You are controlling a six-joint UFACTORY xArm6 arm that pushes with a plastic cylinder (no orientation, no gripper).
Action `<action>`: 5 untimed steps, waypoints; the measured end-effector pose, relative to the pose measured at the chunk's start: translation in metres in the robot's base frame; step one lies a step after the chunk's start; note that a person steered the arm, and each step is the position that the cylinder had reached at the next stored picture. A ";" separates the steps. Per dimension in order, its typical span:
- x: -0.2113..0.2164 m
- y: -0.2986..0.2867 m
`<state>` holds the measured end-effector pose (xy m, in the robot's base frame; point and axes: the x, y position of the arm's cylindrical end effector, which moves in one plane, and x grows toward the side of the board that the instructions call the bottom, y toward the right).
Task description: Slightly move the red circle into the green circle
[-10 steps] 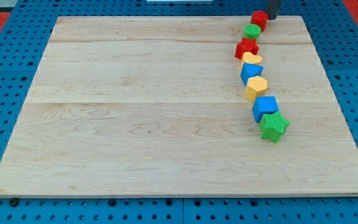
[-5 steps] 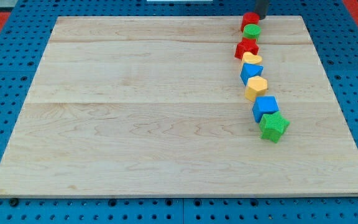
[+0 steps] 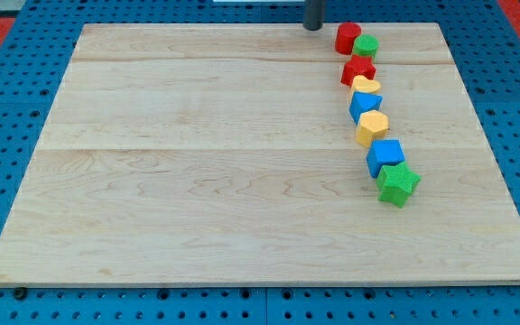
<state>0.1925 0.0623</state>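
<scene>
The red circle (image 3: 347, 37) sits near the board's top edge, touching the left side of the green circle (image 3: 366, 46). My tip (image 3: 313, 27) is at the top edge, a short way to the left of the red circle and apart from it. Below the two circles a curved row of blocks runs down the right side.
The row holds a red star (image 3: 358, 70), a yellow heart (image 3: 366, 86), a blue block (image 3: 365, 105), a yellow hexagon (image 3: 373, 127), a blue cube (image 3: 385, 156) and a green star (image 3: 397, 184). The wooden board (image 3: 197, 162) lies on a blue pegboard.
My tip swept left along the top edge from the right of the red circle to its left. The red circle slid left, from the green circle's upper right to its left side.
</scene>
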 end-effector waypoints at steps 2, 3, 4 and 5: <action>0.034 0.049; 0.034 0.049; 0.034 0.039; 0.023 0.028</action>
